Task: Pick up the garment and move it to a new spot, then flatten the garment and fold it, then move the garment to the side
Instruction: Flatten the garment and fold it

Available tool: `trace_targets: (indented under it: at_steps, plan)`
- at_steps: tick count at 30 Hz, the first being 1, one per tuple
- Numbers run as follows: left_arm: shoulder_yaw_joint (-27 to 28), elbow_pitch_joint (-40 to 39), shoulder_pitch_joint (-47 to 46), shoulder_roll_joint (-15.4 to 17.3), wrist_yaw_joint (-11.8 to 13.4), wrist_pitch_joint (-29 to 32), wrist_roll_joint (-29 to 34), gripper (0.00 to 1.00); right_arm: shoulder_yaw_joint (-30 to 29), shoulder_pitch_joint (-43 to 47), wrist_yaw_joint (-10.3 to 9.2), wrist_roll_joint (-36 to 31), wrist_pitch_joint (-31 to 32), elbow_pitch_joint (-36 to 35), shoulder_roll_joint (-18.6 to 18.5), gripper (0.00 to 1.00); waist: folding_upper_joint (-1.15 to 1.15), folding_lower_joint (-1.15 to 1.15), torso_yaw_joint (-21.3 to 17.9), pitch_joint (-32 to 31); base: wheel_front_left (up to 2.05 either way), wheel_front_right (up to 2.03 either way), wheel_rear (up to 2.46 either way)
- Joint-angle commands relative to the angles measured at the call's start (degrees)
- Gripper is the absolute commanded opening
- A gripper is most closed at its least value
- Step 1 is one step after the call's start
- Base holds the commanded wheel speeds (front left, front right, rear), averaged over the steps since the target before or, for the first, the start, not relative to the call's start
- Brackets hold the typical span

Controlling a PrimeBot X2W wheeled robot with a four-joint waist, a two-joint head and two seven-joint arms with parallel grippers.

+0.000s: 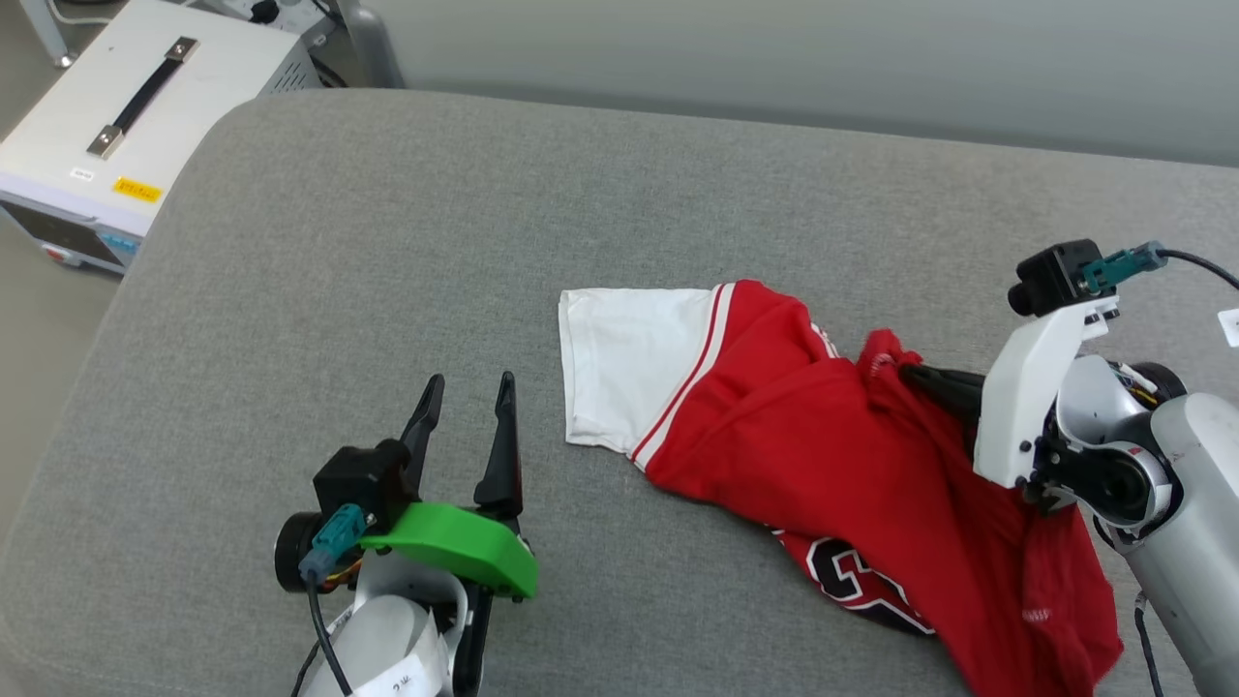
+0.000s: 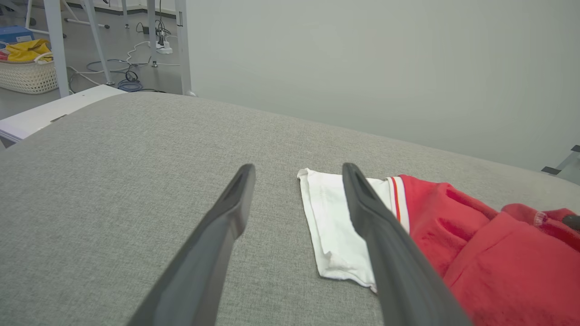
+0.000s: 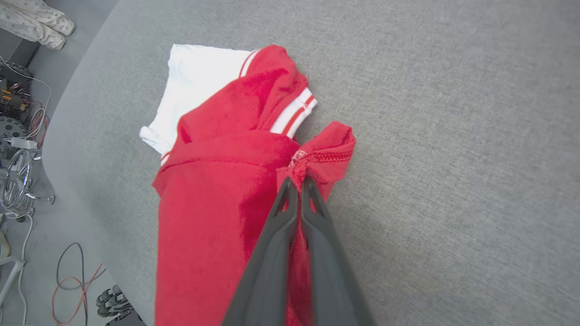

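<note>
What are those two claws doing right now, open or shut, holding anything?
The left gripper: open, holding nothing.
The right gripper: shut, pinching a bunched red stitched edge of the garment.

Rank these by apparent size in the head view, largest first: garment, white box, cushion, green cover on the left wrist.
1. cushion
2. garment
3. white box, which is farther off and cut by the frame edge, so this place is unsure
4. green cover

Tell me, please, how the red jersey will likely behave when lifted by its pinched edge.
Probably floppy: the jersey bunches where the right gripper pinches it. Likely light, thin cloth; its white sleeve may trail along the cushion.
</note>
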Motion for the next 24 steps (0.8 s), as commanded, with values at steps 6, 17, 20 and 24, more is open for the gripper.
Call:
trace_targets:
  at_steps: [6,17,20,24]
  plan:
    - [-0.33,-0.5,2.2,1.09,-0.52,0.78,-0.54,1.0,2.46,3.68,-0.04,0.52,1.22,-14.26,0.66,0.0,0.0,0.0,-1.58,-5.04,0.0,0.0,0.0]
    - [-1.32,-2.02,3.68,1.71,-0.31,1.95,-0.97,1.0,19.39,19.27,-0.04,-1.11,7.63,-25.51,5.82,0.0,0.0,0.0,-0.22,-5.9,0.0,0.0,0.0]
    - [-1.57,-2.02,3.64,1.53,-0.24,1.9,-1.07,1.0,20.17,21.89,-0.04,-2.41,5.65,-20.01,8.24,0.0,0.0,0.0,0.1,-5.38,0.0,0.0,0.0]
    - [-1.98,-1.67,3.51,1.39,-0.03,1.74,-1.08,1.0,17.98,22.99,-0.04,-4.78,-4.17,-13.86,12.19,1.0,0.0,0.0,0.28,-4.88,0.0,0.0,0.0]
